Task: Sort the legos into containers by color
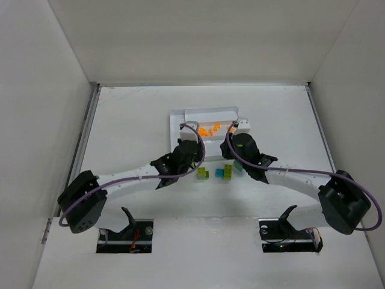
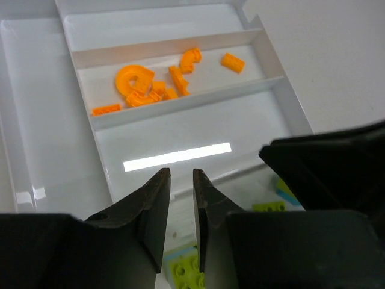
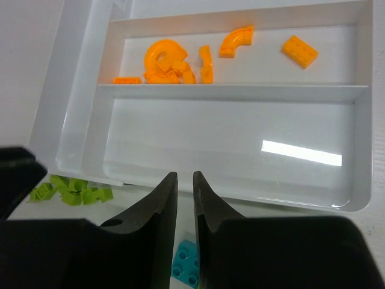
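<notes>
A matte white table point(image 1: 132, 120) stands between plain white walls point(image 1: 36, 90). At its centre lies the tray point(image 3: 228, 91) — glossy white plastic, rectangular, split by low straight walls into long troughs that catch a bright strip of glare.

The orange legos point(image 3: 171, 63) all lie in the middle compartment point(image 3: 264, 66). They include a thick arch, a curved elbow, a few small pieces bunched against the arch, a flat plate at the 9 o'clock end and a studded brick at the 3 o'clock end.

The other pieces rest on the table at 6 o'clock from the tray, between the two arms. In the right wrist view, the lime legos point(image 3: 72, 191) form a small angular cluster at 8 o'clock, just outside the tray's near corner. A studded teal lego point(image 3: 186, 262) sits at 6 o'clock, partly hidden by the fingers.

The left gripper point(image 2: 180, 180) hovers over the tray's near edge. Its matte black, blade-like fingers are drawn together to a thin slit and hold nothing.

The right gripper point(image 3: 184, 180) hangs over the same edge from the other side — slightly open and also holding nothing.
</notes>
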